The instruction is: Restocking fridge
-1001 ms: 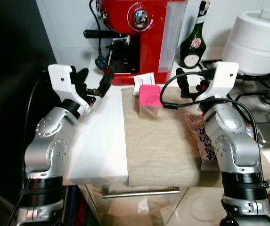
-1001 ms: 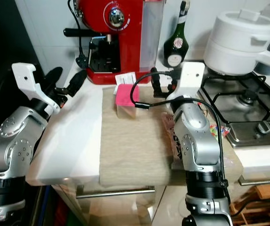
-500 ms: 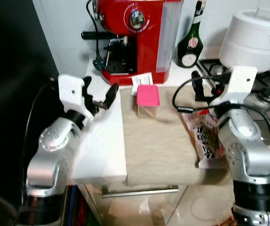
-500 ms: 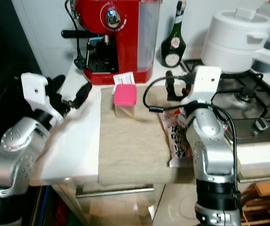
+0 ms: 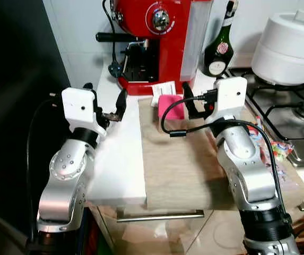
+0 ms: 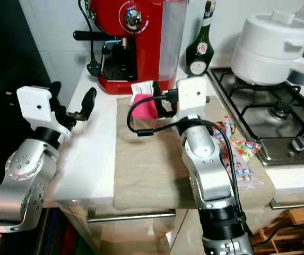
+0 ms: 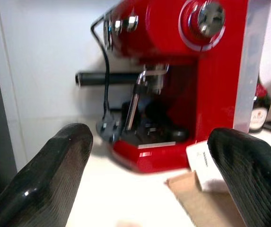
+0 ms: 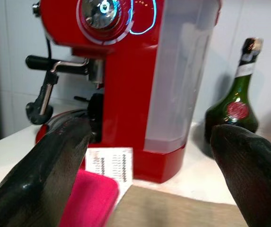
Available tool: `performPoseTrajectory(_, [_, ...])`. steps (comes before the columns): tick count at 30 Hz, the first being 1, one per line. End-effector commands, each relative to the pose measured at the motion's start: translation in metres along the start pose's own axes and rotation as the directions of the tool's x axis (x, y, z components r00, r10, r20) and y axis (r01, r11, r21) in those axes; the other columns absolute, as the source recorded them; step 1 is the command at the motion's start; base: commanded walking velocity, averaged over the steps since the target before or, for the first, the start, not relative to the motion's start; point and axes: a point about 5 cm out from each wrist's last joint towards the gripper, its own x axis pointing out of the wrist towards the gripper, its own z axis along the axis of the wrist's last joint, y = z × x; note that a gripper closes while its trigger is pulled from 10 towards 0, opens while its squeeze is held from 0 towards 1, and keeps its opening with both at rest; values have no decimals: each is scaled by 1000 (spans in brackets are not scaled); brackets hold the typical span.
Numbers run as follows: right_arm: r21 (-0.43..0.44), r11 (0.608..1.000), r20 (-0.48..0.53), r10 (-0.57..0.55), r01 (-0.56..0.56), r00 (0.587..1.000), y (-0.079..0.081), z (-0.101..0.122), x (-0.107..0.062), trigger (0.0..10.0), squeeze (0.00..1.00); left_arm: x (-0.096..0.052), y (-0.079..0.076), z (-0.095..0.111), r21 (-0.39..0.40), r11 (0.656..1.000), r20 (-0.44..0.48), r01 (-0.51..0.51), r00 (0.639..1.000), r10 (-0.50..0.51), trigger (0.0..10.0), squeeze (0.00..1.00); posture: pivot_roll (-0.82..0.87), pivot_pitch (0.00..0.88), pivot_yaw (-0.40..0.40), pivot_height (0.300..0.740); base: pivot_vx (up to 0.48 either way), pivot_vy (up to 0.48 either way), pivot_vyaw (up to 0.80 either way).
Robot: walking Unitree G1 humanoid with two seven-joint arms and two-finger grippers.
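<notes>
target: pink-lidded container point(image 5: 171, 110) on the beige mat point(image 5: 178, 159), just in front of the red espresso machine point(image 5: 159, 37).
right gripper point(image 6: 159, 104): released, fingers spread, just short of the container.
left gripper point(image 5: 105, 106): released, in front of the machine's left end, over the table point(image 5: 117, 170).
advice: centre the lid between the fingers, clamp the body below the lid, mind the paper card point(image 5: 163, 89) behind.
snack packet point(image 6: 236, 154): on the right part of the mat; leave it.

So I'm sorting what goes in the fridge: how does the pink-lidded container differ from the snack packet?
The pink-lidded container is a small rigid box standing upright at the back of the beige mat, just ahead of the right gripper; the snack packet is a flat, crinkly, multicoloured bag lying by the mat's right edge near the stove. The container is plain pink on top; the packet is printed. Both rest on the counter, ungripped.
</notes>
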Motion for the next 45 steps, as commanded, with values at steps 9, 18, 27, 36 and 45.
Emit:
performPoseTrajectory(9, [171, 982, -25, 81, -76, 996, 15, 4, 0, 10000, 0, -1, 2, -3, 19, 999, -14, -28, 999, 29, 10000, 0, -56, 0, 19, 740, 0, 0, 0])
performPoseTrajectory(18, [188, 973, -59, 150, -137, 987, 20, 7, -9, 10000, 0, -3, 1, -4, 18, 999, -20, -29, 999, 30, 10000, 0, -57, 0, 18, 740, 0, 0, 0])
performPoseTrajectory(27, [176, 957, -162, 258, -230, 952, 19, -9, -36, 10000, 0, -21, -6, -10, 4, 1000, -60, -20, 998, 21, 10000, 0, -61, 0, 19, 740, 0, 0, 0])
performPoseTrajectory(36, [293, 903, -269, 393, -314, 879, 34, -20, -34, 10000, 0, -19, -7, -9, 0, 1000, -53, -27, 998, 27, 10000, 0, -54, 0, 15, 740, 0, 0, 0])
performPoseTrajectory(45, [87, 954, -290, 300, -287, 909, -2, -24, -72, 10000, 0, -36, 9, -19, 64, 993, -96, -95, 990, 101, 10000, 0, -63, 0, -3, 740, 0, 0, 0])
